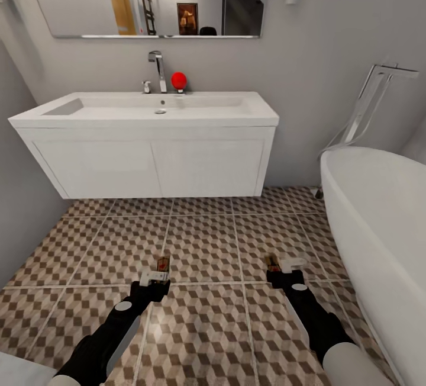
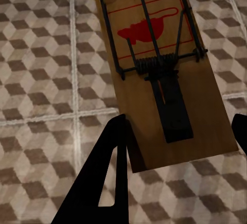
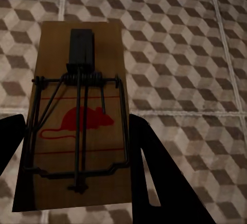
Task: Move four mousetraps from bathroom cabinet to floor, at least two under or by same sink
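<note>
Two mousetraps are held above the bathroom floor (image 1: 204,244), one in each hand. My left gripper (image 1: 158,276) is shut on a tan mousetrap (image 1: 162,264); the left wrist view shows that mousetrap (image 2: 159,69) with its black wire and red mouse mark, a finger (image 2: 110,172) against each long edge. My right gripper (image 1: 283,272) is shut on the other mousetrap (image 1: 272,263), and the right wrist view shows this mousetrap (image 3: 80,126) between dark fingers (image 3: 154,172). The bathroom sink (image 1: 160,108) on its white vanity is straight ahead, about two tiles beyond both grippers. The cabinet is in view.
A white bathtub (image 1: 378,214) fills the right side, close to my right arm, with a floor-standing chrome tap (image 1: 370,99) behind it. A grey wall closes the left. A chrome tap (image 1: 158,69) and a red ball-like object (image 1: 178,80) stand on the sink's back edge.
</note>
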You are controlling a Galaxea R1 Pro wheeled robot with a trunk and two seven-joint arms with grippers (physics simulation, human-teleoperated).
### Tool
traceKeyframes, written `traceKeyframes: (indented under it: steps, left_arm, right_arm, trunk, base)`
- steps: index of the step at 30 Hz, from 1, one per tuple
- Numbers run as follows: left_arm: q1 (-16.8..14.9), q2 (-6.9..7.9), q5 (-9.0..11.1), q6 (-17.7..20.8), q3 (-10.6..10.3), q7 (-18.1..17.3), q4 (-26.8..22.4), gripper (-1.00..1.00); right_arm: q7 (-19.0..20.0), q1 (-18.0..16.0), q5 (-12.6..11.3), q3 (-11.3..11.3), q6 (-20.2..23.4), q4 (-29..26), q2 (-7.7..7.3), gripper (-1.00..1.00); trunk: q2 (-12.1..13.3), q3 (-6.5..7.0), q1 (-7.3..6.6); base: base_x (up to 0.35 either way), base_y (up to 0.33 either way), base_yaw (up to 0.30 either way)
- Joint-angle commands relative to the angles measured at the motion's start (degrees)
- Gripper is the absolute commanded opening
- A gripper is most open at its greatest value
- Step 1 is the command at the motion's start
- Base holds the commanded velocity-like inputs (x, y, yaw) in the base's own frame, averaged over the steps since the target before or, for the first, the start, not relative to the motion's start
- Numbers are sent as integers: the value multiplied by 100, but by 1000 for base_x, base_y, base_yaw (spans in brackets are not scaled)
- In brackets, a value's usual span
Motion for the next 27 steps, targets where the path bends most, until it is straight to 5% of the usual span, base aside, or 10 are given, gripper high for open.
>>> traceKeyframes:
  steps: [1, 27]
  left_arm:
    - [-4, 8, 51, 26, -33, 61, -11, -100]
    - [-5, 8, 51, 26, -33, 61, -11, -100]
  right_arm:
    - [-37, -2, -6, 35, 41, -10, -7, -100]
    - [-35, -2, -6, 35, 37, -8, -7, -100]
  trunk:
    - [-44, -33, 21]
    - [-1087, -736, 592]
  base:
    - [0, 0, 0]
    - [0, 0, 0]
